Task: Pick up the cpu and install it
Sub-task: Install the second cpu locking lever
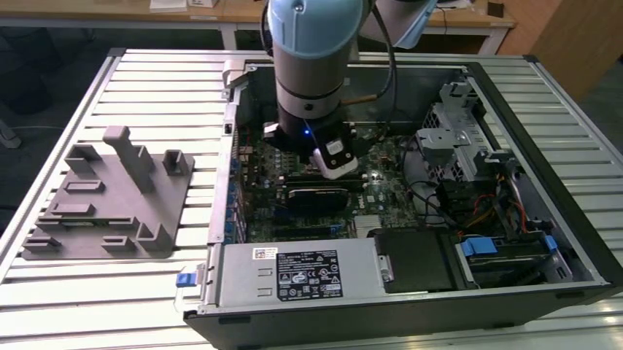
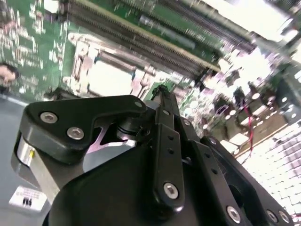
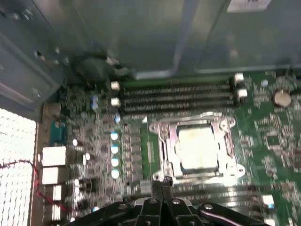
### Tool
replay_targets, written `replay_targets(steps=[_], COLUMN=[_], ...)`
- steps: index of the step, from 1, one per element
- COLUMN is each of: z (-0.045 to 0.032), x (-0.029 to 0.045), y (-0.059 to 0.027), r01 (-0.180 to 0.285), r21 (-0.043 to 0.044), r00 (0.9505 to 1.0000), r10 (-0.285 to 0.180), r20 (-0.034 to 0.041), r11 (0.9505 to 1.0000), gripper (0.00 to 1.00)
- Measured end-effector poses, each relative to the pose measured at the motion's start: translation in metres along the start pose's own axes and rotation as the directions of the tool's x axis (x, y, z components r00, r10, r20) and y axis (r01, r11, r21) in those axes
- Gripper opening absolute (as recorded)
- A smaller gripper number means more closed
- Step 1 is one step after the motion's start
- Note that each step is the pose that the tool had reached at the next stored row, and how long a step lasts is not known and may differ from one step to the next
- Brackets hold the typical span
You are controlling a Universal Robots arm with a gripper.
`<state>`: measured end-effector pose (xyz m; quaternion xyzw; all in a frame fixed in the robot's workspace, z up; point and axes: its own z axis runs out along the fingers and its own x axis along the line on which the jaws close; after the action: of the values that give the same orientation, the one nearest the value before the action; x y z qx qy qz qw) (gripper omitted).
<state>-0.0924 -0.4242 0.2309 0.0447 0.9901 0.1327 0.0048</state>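
The cpu (image 3: 197,148) is a pale, shiny square lying flat inside the metal socket frame (image 3: 162,141) on the green motherboard. In the second wrist view it is a bright patch (image 2: 110,75) in the same frame. My gripper (image 3: 162,181) hovers above the board beside the socket, a short way off the frame's edge. Its two black fingers are pressed together with nothing between them, and their tips (image 2: 160,89) look the same in the second wrist view. In the exterior view the arm (image 1: 309,73) reaches down into the open computer case (image 1: 545,219).
Rows of memory slots (image 3: 176,96) run along both sides of the socket. A black heatsink block (image 1: 316,197) sits on the board below the arm. A grey plastic fixture plate (image 1: 107,197) lies on the slatted table at the exterior view's left. Drive cages and cables (image 1: 467,153) fill the case's right.
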Motion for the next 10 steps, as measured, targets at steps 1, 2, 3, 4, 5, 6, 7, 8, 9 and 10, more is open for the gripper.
replay_targets(steps=[1,2,3,4,5,6,7,8,9,10], z=[0.0,0.0001,0.0003,0.0005,0.0007,0.001,0.0013,0.0018,0.0023,0.003], x=[-0.0002,-0.0005,-0.0009,-0.0014,-0.002,-0.0026,-0.003,-0.0032,-0.0034,-0.0036], y=[0.0003,0.0007,0.0013,0.002,0.0028,0.0037,0.0049,0.0066,0.0086,0.011], r01=[-0.002,-0.003,-0.004,-0.005,-0.005,-0.006,-0.006,-0.006,-0.005,-0.005], r21=[0.0166,0.0319,0.0458,0.0602,0.0728,0.0847,0.0946,0.1025,0.109,0.1144], r00=[1.0,1.0,1.0,1.0,1.0,0.9999,0.9999,0.9999,0.9999,0.9999], r10=[0.002,0.003,0.004,0.005,0.005,0.005,0.005,0.004,0.004,0.004], r20=[0.0022,0.0041,0.0058,0.0072,0.0085,0.0098,0.0108,0.0116,0.012,0.0125], r11=[0.9999,0.9995,0.9989,0.9982,0.9973,0.9964,0.9955,0.9947,0.994,0.9934], gripper=[0.11,0.11,0.11,0.11,0.11,0.11,0.11,0.11,0.11,0.11])
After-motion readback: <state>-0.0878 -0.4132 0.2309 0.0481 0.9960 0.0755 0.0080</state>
